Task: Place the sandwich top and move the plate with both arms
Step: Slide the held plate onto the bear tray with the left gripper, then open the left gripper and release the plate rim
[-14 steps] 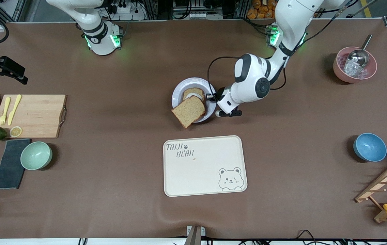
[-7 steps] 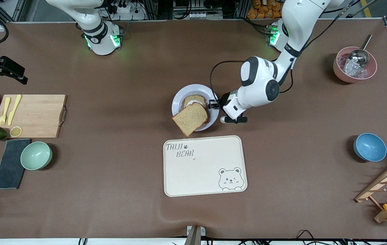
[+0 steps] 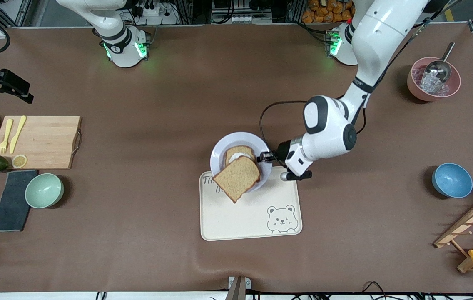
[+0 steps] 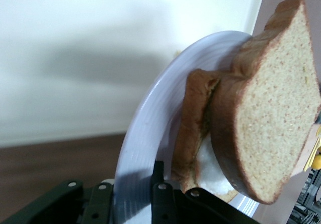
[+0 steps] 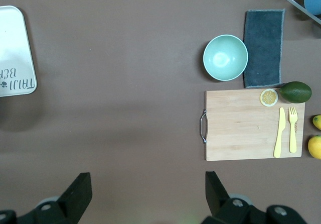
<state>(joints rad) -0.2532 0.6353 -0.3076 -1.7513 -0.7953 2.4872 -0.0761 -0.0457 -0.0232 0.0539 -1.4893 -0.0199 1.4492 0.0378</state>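
1 plate (image 3: 224, 150), 2 bread slices, in left tool (image 3: 266, 157); 1 tray (image 3: 249, 216).

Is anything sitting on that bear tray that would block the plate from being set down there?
Nothing visible does. The left gripper is shut on the plate's rim and holds it over the edge of the tray farther from the front camera. The tray's surface looks bare. The sandwich top overhangs the plate's rim.
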